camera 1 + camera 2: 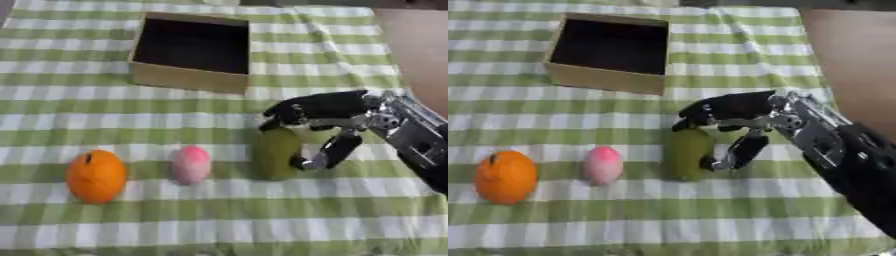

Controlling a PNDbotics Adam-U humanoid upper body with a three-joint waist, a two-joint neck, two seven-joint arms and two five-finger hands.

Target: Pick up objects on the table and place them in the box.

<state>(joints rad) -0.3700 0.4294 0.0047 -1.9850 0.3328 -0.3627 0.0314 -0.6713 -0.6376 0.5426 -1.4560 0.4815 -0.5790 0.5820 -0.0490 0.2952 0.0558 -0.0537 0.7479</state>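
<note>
A: Starting at the left edge, what do we have?

B: We see an orange fruit (96,176) at the lower left of the frame, lying on the green and white checked cloth (219,220). Just to its right, apart from it, lies a small pink egg-shaped thing (191,164).

A: And the box?

B: We find the cardboard box (188,80) in the upper left of the frame, well apart from the row of things below it. It is open at the top, its inside is dark, and we can make out nothing in it.

A: Moving on to the centre?

B: There we have an olive-green fruit (276,152), standing on the cloth to the right of the pink thing, in line with it and the orange one.

A: Is the hand on it?

B: Yes. The right hand (319,107) comes in from the right side of the frame. Its fingers (284,111) curl over the top of the green fruit, and the thumb (332,150) reaches down its right flank, so we see the fruit between them, not yet gripped. It rests on the cloth.

A: The other hand?

B: We do not see it in either view.
</note>
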